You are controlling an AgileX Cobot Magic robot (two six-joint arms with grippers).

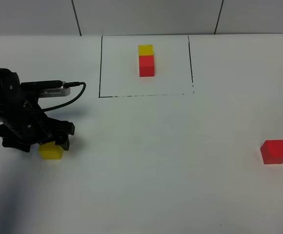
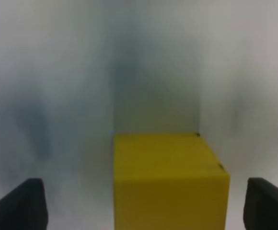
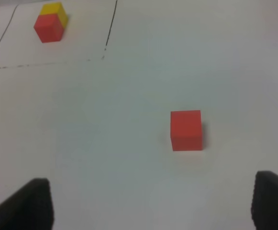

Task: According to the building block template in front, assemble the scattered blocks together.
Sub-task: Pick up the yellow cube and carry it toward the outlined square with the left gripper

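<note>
Near left: yellow cube [image 2: 170,182] inside left gripper [image 2: 142,205], jaws spread, unclamped, poised for grasp. Near right: red cube [image 3: 186,130] ahead of right gripper [image 3: 147,203], open, empty.

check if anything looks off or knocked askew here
Nothing stands out. The template pair sits neatly inside its drawn rectangle, and the loose yellow cube and loose red cube lie flat on the table. Only the rectangle's near line looks patchy.
</note>
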